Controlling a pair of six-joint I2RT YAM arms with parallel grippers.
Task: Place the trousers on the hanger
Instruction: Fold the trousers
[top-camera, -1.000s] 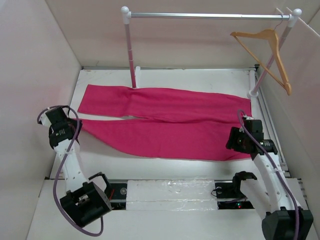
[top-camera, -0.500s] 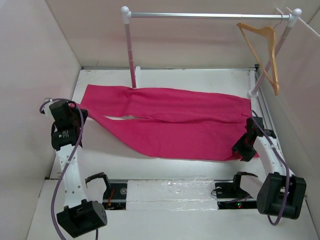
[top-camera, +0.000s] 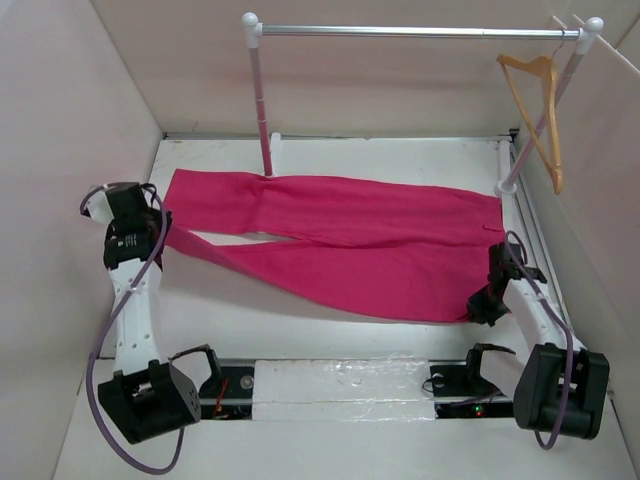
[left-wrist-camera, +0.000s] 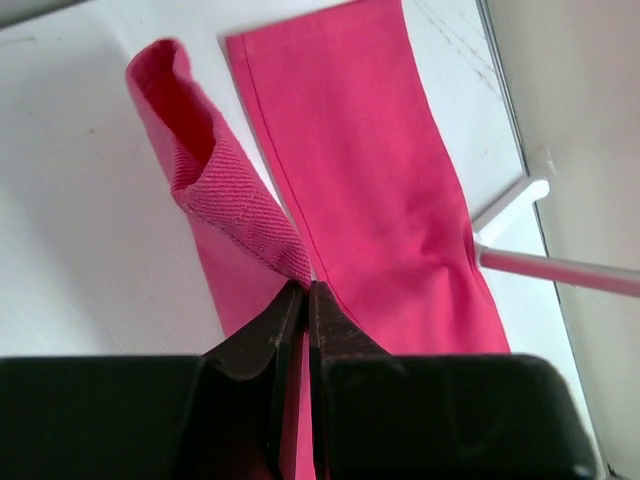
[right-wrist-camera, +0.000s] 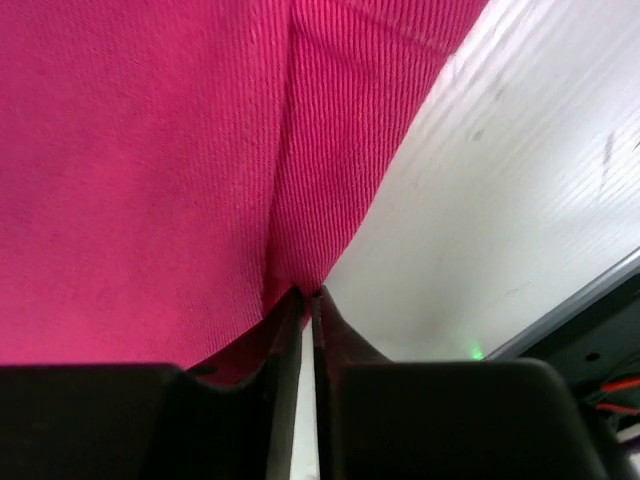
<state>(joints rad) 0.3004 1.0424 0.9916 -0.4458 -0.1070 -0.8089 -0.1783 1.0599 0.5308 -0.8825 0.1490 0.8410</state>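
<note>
Trousers (top-camera: 350, 250) pinched by left tool (left-wrist-camera: 305, 292), right tool (right-wrist-camera: 307, 295); hanger (top-camera: 524, 64) on rail (top-camera: 400, 32).

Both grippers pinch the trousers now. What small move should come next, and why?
Probably raise both grippers slightly together. The left gripper is shut on a leg hem and the right gripper on the waist end, yet the trousers mostly lie flat.

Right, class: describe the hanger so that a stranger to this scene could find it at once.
Find the silver rail running across the back. From its right end hangs the wooden hanger. It is the only tan triangle, up in the air, unlike the pink trousers spread below.
</note>
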